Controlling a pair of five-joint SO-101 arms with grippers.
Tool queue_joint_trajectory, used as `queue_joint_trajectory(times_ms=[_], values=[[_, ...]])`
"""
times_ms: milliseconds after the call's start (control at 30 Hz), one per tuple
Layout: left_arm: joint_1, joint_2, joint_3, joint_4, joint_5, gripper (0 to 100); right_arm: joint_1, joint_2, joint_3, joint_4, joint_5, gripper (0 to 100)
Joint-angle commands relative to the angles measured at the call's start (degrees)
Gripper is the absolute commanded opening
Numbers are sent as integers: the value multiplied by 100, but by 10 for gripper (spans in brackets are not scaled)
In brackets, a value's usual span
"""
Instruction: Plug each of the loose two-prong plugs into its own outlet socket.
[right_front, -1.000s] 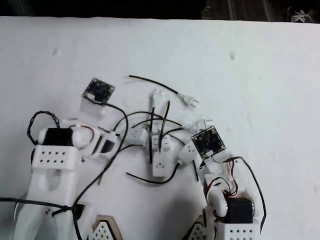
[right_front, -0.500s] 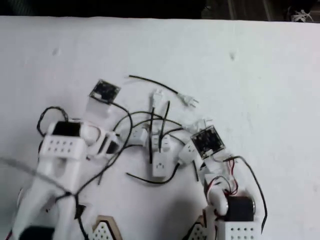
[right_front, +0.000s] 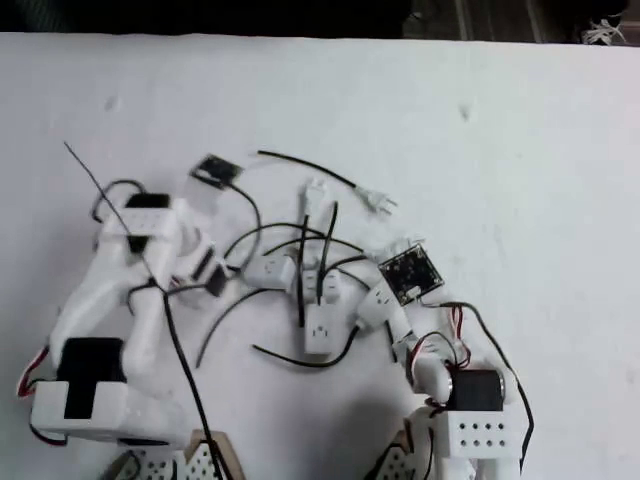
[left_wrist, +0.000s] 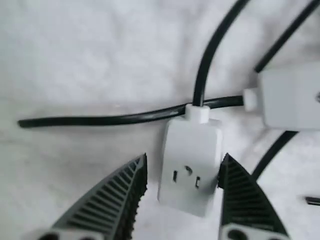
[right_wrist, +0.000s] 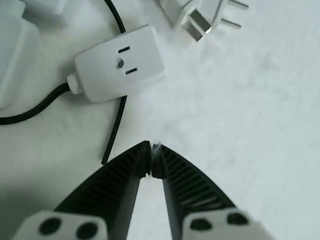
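in the high view we see a white table (right_front: 520, 150). the outlet sockets (right_front: 320, 330) and black cords (right_front: 300, 165) lie in a tangle around the middle of the table, a little toward the edge where the arms stand. a loose plug (right_front: 378, 203) lies at the far side of the tangle. the left arm (right_front: 120, 290) is on the left of the tangle, and the right arm (right_front: 465, 400) is at the near edge, right of it.

in the left wrist view the left gripper (left_wrist: 184, 159) has its fingers apart. a white socket block (left_wrist: 190, 165) lies on the table between them, with the slots facing up. one finger is just beside the block and the other stands a little off it. a black cable (left_wrist: 100, 120) runs past the block's far end.

in the right wrist view the right gripper (right_wrist: 151, 147) has its fingers together, the tips touching, with nothing between them. ahead of it lies another socket (right_wrist: 120, 62), and near that socket a two-prong plug (right_wrist: 192, 15), not plugged in.
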Motion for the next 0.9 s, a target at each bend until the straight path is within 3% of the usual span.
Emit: queue_joint_trajectory(times_ms=[0, 233, 467, 700, 867], values=[[-690, -4, -563, -70, -369, 229, 13, 75, 44, -215, 44, 18], [-1481, 13, -1169, 26, -659, 229, 22, 75, 53, -215, 53, 18], [-1754, 13, -1820, 457, -809, 229, 31, 75, 70, -215, 53, 18], [-1604, -13, -1881, 615, -862, 229, 40, 75, 79, -215, 53, 18], [-1051, -13, -1820, 1415, -1697, 227, 40, 75, 79, -215, 53, 18]])
